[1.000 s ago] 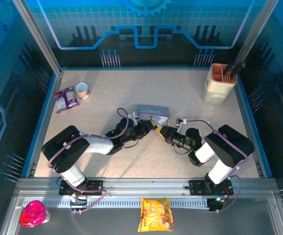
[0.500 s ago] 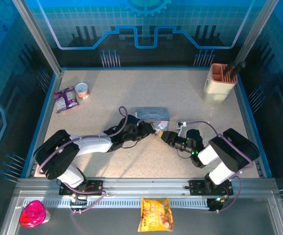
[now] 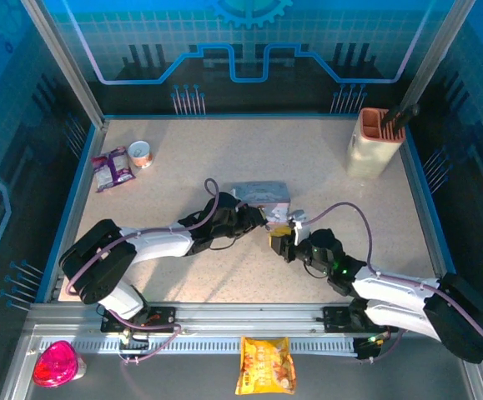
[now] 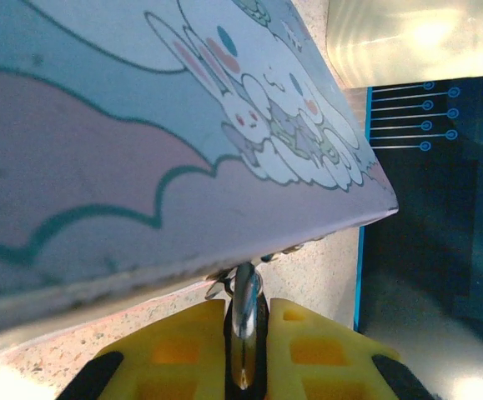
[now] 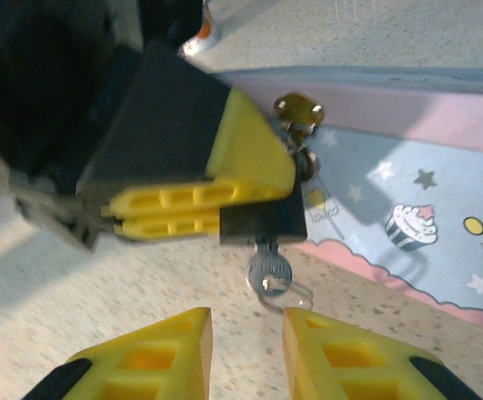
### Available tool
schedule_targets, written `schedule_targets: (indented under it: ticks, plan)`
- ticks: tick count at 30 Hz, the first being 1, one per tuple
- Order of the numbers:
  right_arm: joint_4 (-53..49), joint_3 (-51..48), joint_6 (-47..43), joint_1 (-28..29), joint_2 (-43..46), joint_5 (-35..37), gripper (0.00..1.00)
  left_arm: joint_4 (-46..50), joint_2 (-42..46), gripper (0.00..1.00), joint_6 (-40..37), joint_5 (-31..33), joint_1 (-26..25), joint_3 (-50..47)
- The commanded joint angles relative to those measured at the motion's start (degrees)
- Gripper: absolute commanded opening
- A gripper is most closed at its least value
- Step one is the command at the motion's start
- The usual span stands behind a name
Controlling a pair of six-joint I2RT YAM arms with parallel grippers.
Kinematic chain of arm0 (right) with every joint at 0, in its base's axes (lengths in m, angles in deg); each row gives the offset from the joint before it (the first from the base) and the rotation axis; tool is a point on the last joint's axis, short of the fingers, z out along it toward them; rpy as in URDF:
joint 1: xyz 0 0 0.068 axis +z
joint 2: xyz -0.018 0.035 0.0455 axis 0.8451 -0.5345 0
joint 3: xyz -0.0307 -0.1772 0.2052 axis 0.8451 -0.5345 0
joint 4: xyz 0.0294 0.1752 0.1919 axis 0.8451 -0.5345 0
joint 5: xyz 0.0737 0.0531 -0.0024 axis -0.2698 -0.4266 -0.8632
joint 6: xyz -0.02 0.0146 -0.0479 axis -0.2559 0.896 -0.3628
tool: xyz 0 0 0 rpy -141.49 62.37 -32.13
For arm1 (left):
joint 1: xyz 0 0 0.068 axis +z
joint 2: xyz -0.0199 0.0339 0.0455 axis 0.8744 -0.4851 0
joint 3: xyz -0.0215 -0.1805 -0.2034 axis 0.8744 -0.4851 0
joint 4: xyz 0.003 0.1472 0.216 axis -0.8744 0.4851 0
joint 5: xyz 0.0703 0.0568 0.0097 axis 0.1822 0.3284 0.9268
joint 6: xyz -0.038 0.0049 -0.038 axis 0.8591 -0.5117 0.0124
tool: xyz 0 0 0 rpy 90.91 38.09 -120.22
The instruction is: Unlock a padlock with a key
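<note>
from above, the left gripper is held above the table, with its tip at the near side of the pale blue tin box. the right gripper sits just in front of it, pointing back toward the tin. a snack packet and a small round tub lie at the far left. a cream holder stands in the far right corner. a chip bag rests on the near rail.

from the left wrist, the tin box with its cartoon rabbits slopes across above the left gripper. the gripper's yellow fingers are clenched on the dark body of the padlock. the shackle rises between them to the tin's lower edge.

from the right wrist, the dark body of the padlock sits at the front of the tin box, below a brass hasp. the left gripper is closed against the body's left side. the key sticks out of the bottom of the body, with a thin wire ring on it. the right gripper is released. its two yellow fingers stand apart just below the key, with nothing between them.
</note>
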Motion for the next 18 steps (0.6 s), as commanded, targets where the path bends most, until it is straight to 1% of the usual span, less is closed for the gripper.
schedule_targets:
  ticks: [1, 6, 8, 14, 18]
  plan:
    - [0.88, -1.13, -13.85, 3.17, 0.10, 9.69, 0.30, -0.39, 0.24, 0.00, -0.19, -1.47, 0.24, 2.18]
    - [14.24, -4.37, -21.08, 4.22, -4.96, 12.62, 0.33, -1.41, 0.52, 0.00, -0.22, -2.99, 0.28, 2.27]
    - [17.29, -4.31, -24.18, 5.90, -7.49, 15.27, 0.34, -1.59, 0.60, 0.00, -0.32, -2.99, 0.28, 2.04]
    - [33.16, -4.99, -31.36, 9.72, -18.04, 19.48, 0.36, -1.75, 0.95, 0.00, -0.82, -3.59, 0.26, 2.08]
    - [41.51, -4.71, -34.08, 10.30, -24.55, 20.16, 0.32, -2.64, 0.80, 0.00, -0.86, -3.94, 0.06, 1.72]
